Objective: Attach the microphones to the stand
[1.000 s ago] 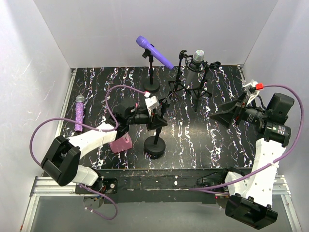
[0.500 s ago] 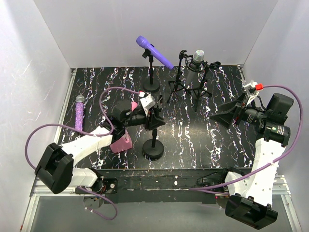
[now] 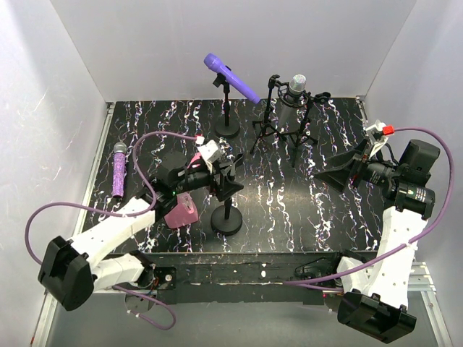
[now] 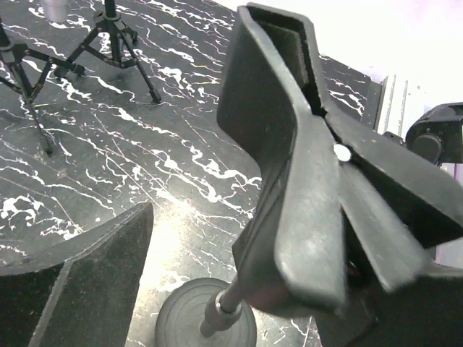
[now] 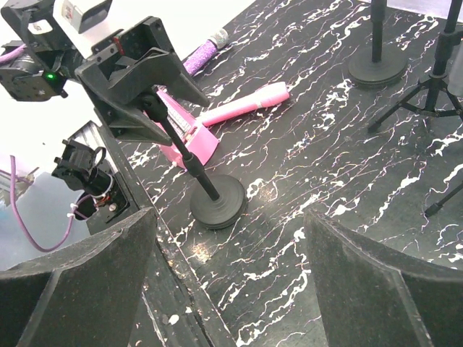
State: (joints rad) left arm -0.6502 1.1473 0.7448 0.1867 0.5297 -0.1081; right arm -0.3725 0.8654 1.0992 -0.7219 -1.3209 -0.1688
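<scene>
From above, the left gripper (image 3: 224, 179) flanks the black spring clip (image 3: 231, 190) of the round-based black stand (image 3: 226, 219), the right gripper (image 3: 327, 168) gapes empty, the plain purple microphone (image 3: 233, 79) and silver-grey microphone (image 3: 298, 82) are mounted at the rear, and the glittery purple microphone (image 3: 117, 173) lies far left. Left wrist: jaws apart, one finger (image 4: 94, 282) clear of the clip. Right wrist: the pink microphone (image 5: 246, 103) lies beside a pink wedge block (image 5: 187, 144).

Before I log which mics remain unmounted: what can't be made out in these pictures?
Pink microphone: top view, mostly hidden under the left arm.
Silver-grey microphone: its seating too small, top view; cut by the top edge, left wrist.
Glittery purple microphone: right wrist view, partly behind the left gripper.
</scene>
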